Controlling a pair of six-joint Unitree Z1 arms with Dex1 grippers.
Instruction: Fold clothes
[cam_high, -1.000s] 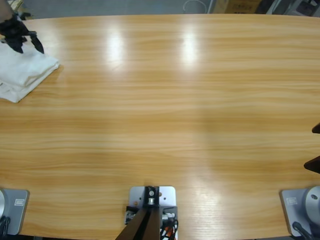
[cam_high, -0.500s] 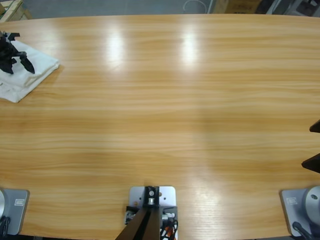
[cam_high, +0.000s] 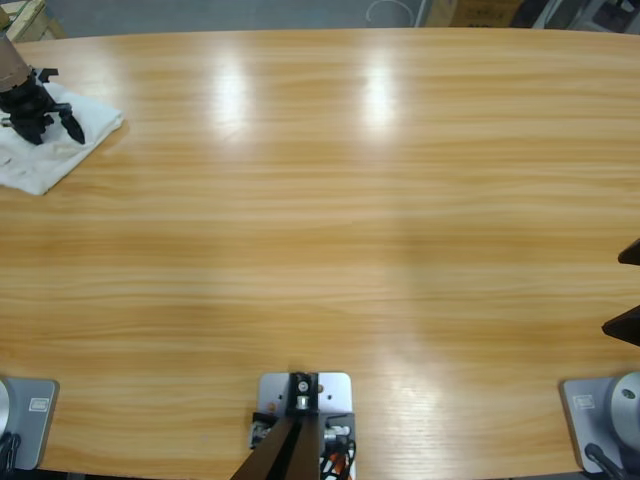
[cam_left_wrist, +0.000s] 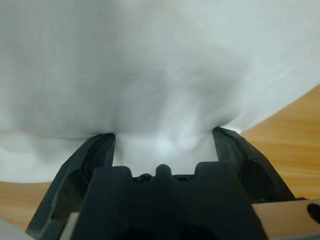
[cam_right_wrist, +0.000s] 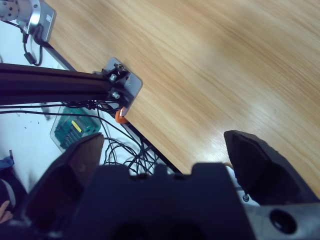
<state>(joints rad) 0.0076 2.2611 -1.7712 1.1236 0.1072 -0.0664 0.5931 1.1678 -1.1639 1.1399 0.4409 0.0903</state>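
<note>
The left arm's black two-jawed gripper (cam_high: 45, 122) pressed its spread jaws into the folded white cotton T-shirt (cam_high: 62, 140) at the wooden table's (cam_high: 330, 210) far-left corner, seemingly finishing; the right gripper (cam_right_wrist: 165, 150) gaped empty.

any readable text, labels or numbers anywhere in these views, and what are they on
No text reads clearly in any view.
Green circuit board below the table edge in the right wrist view: a yellow patch, any print too small to read.
White T-shirt under the left gripper: small dark marks show in the high view, none in the left wrist view.
Wooden table: only grain and light glare, no lettering.
</note>
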